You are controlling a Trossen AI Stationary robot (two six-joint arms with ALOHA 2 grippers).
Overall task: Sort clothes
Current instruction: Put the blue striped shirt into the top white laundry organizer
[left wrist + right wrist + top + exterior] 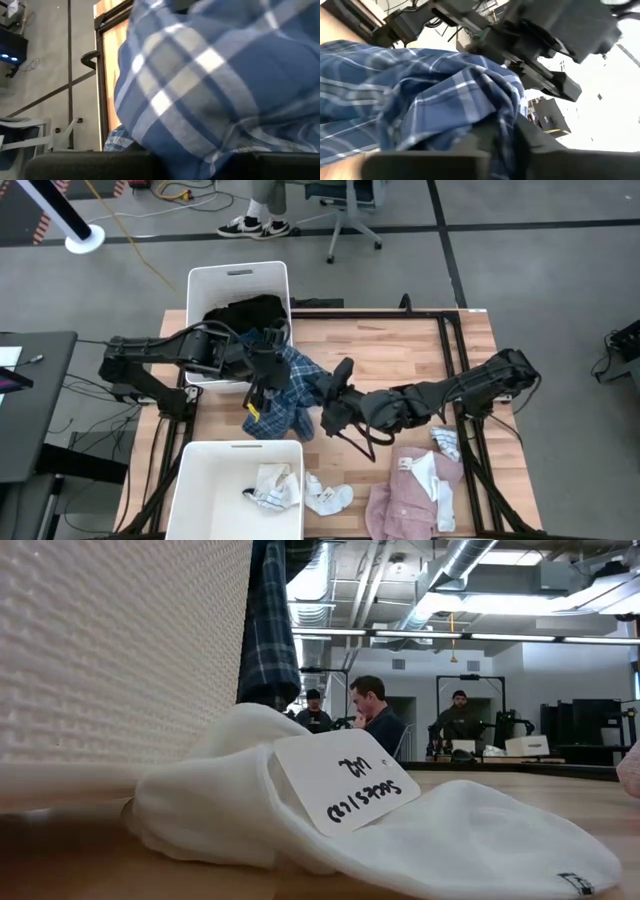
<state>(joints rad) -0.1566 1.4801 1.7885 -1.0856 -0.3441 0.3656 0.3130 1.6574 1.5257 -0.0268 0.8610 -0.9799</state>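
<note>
One readable item only: a white card tag (345, 788) is lying on the white sock (400, 830) in the low view, carrying black handwriting that is showing upside down; the lettering is looking like two short lines, but I am not making out the words with any certainty; a small dark label (575, 883) is sitting at the sock's toe end, too small to read; nothing legible is showing in the high view or either wrist view.
</note>
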